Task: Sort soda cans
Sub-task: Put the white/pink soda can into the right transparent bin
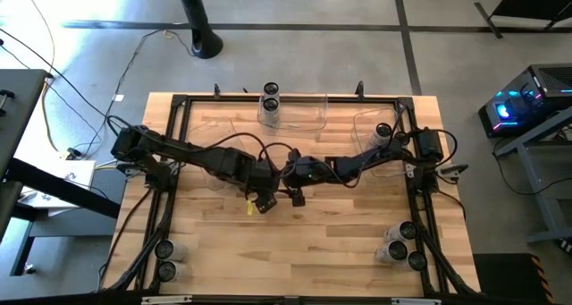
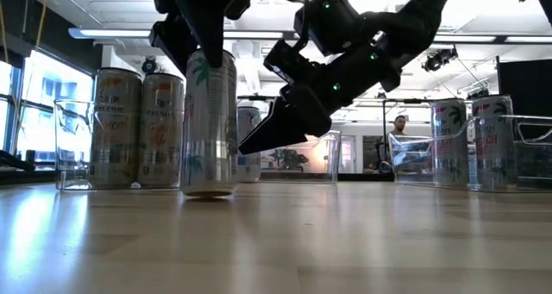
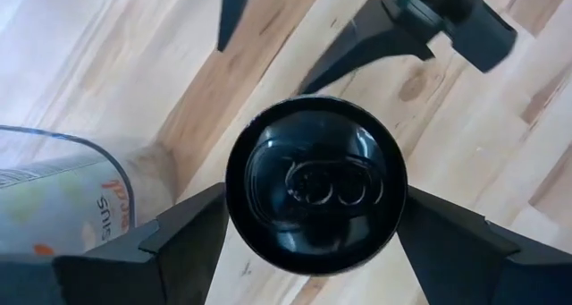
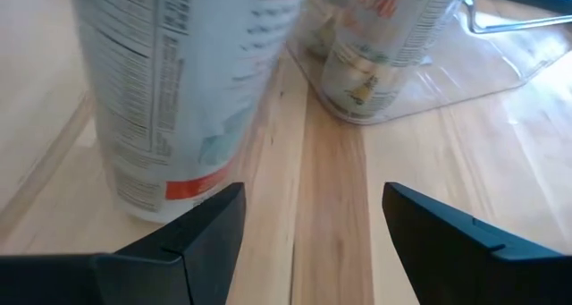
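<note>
A soda can (image 2: 210,121) with silvery-white sides stands upright at the table's middle. Its dark round top (image 3: 315,184) fills the left wrist view. My left gripper (image 1: 262,198) comes down on it from above, part open just above its top. My right gripper (image 2: 269,137) is open just to the can's right, its fingers slanting down toward the can without touching it. In the right wrist view the can (image 4: 170,99) stands ahead of the open fingers (image 4: 313,224), off to one side. In the high view the arm hides the can. My left gripper is open over the soda can's top rim, not gripping it, with the two fingers (image 3: 192,233) apart, one on each side of the rim (image 3: 234,193). The fingers point down from above. The can is upright, and its base (image 2: 210,190) sits on or just above the table.
Clear bins hold other cans: two at the far middle (image 1: 270,97), two at the far right (image 1: 384,131), two in a bin on the left (image 2: 138,128). Loose cans stand at the near right corner (image 1: 402,244) and near left corner (image 1: 165,260). Bare wood lies toward the near edge.
</note>
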Controlling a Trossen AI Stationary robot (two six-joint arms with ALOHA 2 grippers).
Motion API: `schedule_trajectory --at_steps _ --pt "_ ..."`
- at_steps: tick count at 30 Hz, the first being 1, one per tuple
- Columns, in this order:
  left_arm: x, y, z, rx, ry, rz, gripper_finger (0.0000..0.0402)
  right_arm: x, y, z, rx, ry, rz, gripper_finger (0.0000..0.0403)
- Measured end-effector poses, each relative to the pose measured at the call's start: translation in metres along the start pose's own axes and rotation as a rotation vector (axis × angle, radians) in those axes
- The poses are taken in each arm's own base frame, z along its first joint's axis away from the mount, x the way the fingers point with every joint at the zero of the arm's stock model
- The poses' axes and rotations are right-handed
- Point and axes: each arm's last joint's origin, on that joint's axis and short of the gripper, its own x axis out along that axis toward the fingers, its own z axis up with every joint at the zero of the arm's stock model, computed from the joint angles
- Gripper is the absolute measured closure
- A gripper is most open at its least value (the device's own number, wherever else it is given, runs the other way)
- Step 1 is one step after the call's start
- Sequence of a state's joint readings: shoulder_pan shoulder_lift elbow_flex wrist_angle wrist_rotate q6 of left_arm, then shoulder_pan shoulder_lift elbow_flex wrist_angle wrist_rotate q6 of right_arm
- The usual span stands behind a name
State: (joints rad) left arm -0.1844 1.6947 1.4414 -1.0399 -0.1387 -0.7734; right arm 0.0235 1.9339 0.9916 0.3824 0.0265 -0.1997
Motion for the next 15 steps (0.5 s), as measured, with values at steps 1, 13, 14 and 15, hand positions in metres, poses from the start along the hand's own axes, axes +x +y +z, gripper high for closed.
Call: schedule_trajectory --at_steps 1,13,14,15 --pt "0.000 0.000 0.000 0.000 -0.001 0.002 0.0101 0.000 0.000 0.000 0.000 0.000 0.000 0.0144" --pt "-0.001 -0.005 -0.004 0.037 -0.009 0.006 0.0102 -0.001 -0.003 -0.008 -0.019 0.104 -0.137 0.0144" --pt "-0.001 -0.006 -0.006 0.045 -0.018 0.012 0.0102 -0.001 -0.003 -0.009 -0.021 0.120 -0.148 0.0144" --pt "-0.001 -0.008 -0.007 0.052 -0.028 0.014 0.0102 -0.001 -0.003 -0.010 -0.022 0.131 -0.155 0.0144"
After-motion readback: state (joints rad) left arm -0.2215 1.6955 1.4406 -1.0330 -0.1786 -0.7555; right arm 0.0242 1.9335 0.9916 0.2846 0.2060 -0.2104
